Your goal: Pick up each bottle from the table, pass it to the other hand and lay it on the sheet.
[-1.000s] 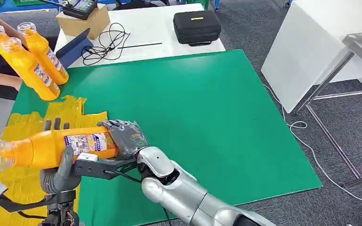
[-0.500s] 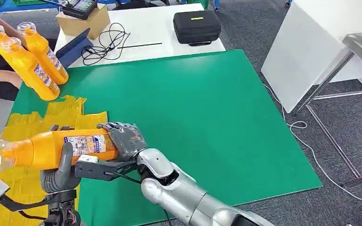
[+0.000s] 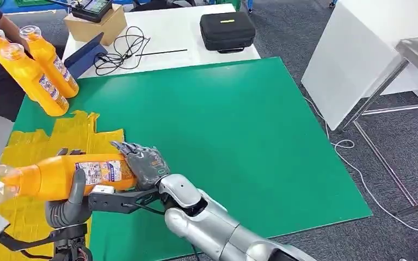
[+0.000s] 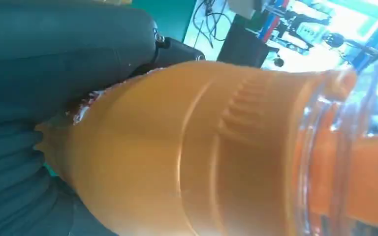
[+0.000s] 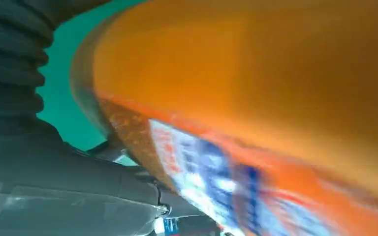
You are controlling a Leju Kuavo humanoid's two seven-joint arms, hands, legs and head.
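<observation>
Lying sideways above the crinkled yellow plastic sheet (image 3: 32, 142), the orange plastic bottle with a clear cap (image 3: 60, 175) sits in both hands — left hand (image 3: 68, 198) wrapped around its middle, right hand (image 3: 144, 163) clasping its base. Beyond, three matching orange bottles (image 3: 38, 68) stand upright.

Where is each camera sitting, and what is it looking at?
Head view: high on the robot, looking down at the green table; both arms, left hand and right hand on the orange bottle.
Left wrist view: behind the left hand, bottle neck close up.
Right wrist view: behind the right hand, bottle label.
All three share the bottle.
</observation>
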